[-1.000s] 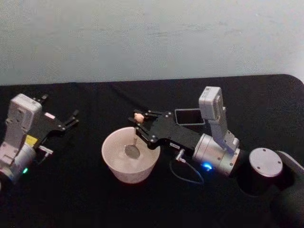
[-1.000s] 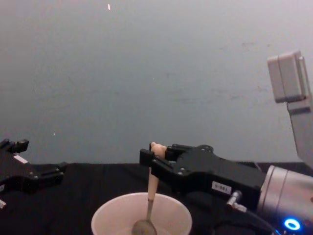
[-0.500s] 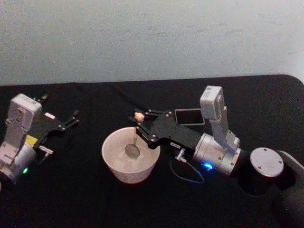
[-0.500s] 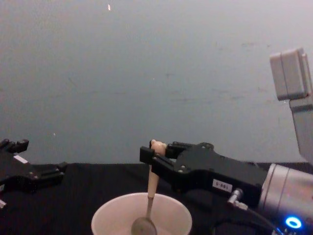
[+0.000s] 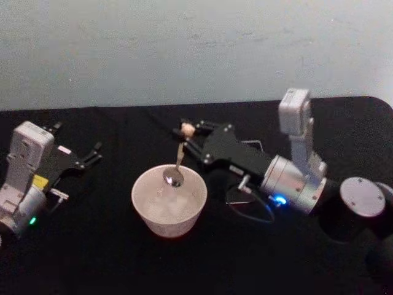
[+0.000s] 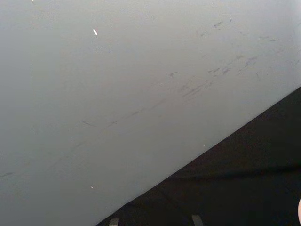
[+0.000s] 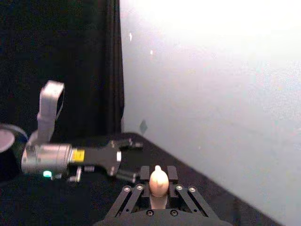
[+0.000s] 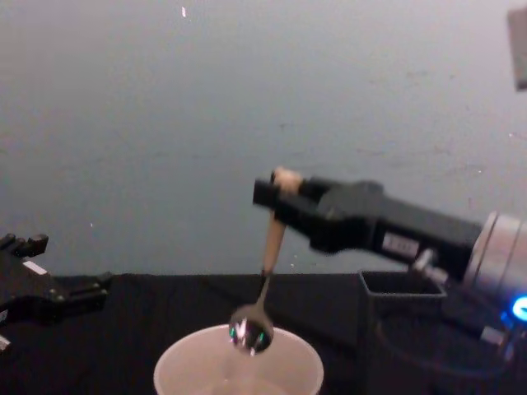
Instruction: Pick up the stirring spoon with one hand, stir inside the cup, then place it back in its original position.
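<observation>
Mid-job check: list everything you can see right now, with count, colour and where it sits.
stirring spoon: one, beige handle with silver bowl, hanging tilted with its bowl over the cup's mouth
cup: one, cream-white, on the table near the middle, below the spoon
holder: one, dark grey with a square mouth, on the table to the right of the cup, under the right arm
table: one, black cover, under everything
wall: one, pale grey, behind the table
left gripper: one, black, open, idle low over the table's left side
right gripper: one, black, shut on the spoon's handle near its top, above the cup's far rim
</observation>
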### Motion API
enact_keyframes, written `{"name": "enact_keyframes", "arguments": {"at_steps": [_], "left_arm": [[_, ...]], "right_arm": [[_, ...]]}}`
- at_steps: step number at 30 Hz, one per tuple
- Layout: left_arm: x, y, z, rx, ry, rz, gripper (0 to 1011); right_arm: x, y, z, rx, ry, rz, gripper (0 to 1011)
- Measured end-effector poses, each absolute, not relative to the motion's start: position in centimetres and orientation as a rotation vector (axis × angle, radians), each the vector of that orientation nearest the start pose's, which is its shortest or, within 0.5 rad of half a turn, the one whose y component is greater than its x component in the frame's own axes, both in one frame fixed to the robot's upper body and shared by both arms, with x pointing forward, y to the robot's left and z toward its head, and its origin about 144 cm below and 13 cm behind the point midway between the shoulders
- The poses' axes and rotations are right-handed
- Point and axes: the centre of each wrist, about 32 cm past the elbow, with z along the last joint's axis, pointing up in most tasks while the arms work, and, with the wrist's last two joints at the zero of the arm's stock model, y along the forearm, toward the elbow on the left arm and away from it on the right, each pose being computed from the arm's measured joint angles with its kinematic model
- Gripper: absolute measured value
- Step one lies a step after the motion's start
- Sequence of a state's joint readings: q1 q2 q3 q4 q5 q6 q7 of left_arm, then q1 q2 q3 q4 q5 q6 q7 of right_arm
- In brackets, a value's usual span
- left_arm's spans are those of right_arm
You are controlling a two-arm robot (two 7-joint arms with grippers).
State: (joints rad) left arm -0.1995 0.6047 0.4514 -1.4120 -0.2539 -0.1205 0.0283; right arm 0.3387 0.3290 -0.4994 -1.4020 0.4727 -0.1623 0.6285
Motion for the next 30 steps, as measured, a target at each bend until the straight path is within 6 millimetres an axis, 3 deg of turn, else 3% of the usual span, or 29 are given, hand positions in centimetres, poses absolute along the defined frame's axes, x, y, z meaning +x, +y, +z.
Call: {"name": "enact_keyframes", "arguments": {"at_steps": [17,30], "left_arm": [[48.9,31.0,114.0,0.304,-0.285,1.248,1001],[48.9,31.0,114.0,0.304,-0.285,1.248,1002]], "right_arm": [[50.8,-23.6,122.9,0.217,-0.172,-0.665,207],[48.9,-26.6,123.5,0.178,-0.200,-0.749,207]]}}
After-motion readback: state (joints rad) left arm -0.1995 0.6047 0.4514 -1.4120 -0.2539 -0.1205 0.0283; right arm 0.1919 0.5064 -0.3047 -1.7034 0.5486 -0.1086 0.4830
